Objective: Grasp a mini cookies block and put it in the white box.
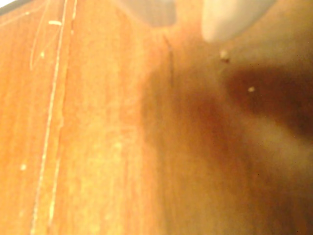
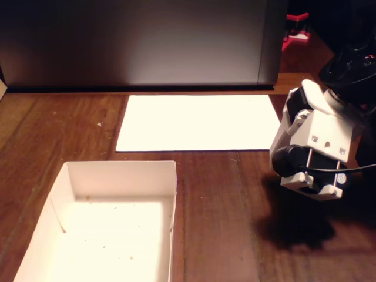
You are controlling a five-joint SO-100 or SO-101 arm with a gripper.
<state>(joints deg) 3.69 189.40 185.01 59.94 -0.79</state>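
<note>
The claw is seen as two blurred pale shapes at the top edge of the wrist view, with nothing visible between them; whether it is open or closed cannot be told; in the fixed view the white arm housing (image 2: 314,147) is shown at the right side, hanging over the counter (image 2: 217,205) with a dark shadow cast beneath it, and the claw tips are visible at its lower end; below the claw, in the wrist view, reddish-brown wood grain with pale scratches is shown, and two tiny light crumbs (image 1: 224,55) are seen lying on it near the upper right; no mini cookies block can be made out in either view; the white box (image 2: 120,170) is placed at the lower left of the fixed view, well apart from the arm, its low walls upright and its floor speckled with small dark crumbs; a flat white paper sheet (image 2: 197,122) is laid on the counter beyond the box, near a dark upright panel (image 2: 141,41) at the back; a red object (image 2: 296,28) is glimpsed in the upper right corner
</note>
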